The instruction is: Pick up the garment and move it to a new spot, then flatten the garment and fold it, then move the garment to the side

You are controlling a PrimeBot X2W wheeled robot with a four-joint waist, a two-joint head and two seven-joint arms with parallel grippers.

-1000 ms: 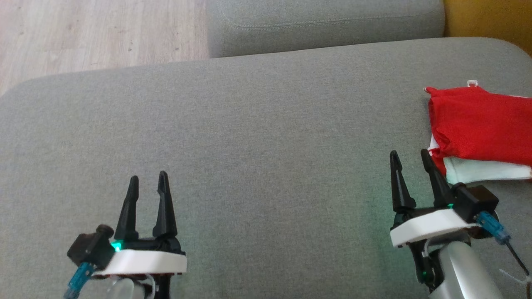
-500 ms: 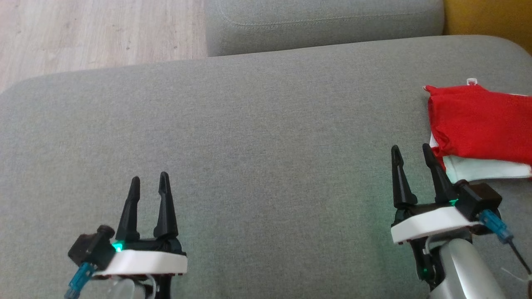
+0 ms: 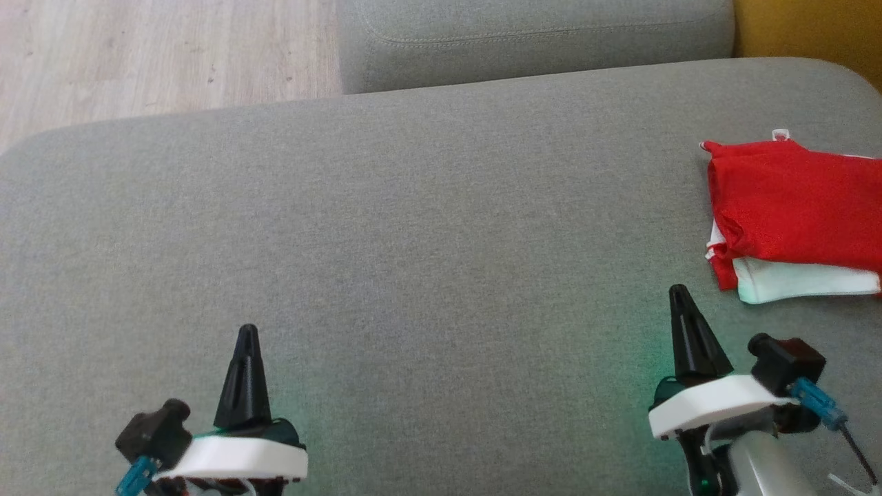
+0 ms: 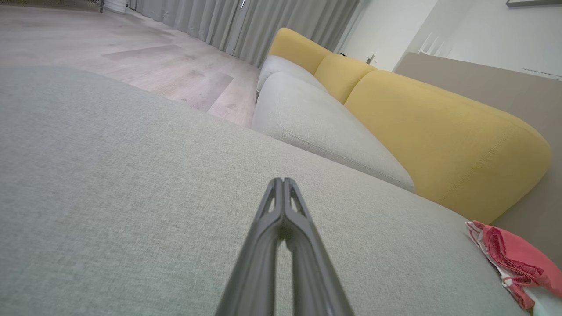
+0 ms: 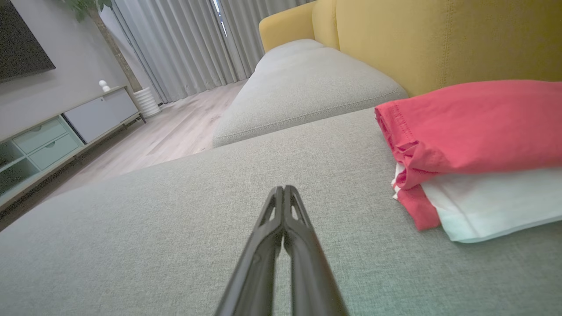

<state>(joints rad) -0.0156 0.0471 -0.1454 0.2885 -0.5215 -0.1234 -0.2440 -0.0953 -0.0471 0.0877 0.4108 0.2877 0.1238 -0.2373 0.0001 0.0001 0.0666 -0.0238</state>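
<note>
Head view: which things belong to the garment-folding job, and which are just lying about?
Job: folded red-and-white garment; left gripper, jaws shut; right gripper, jaws shut; grey seat cushion, the work surface.
Lying about: second grey cushion; yellow back cushion; wooden floor.

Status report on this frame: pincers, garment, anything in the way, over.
Left pincer shut, empty. Right pincer shut, empty. Garment folded, resting on sofa cushion at robot's right, touching neither pincer. Bare cushion between.
</note>
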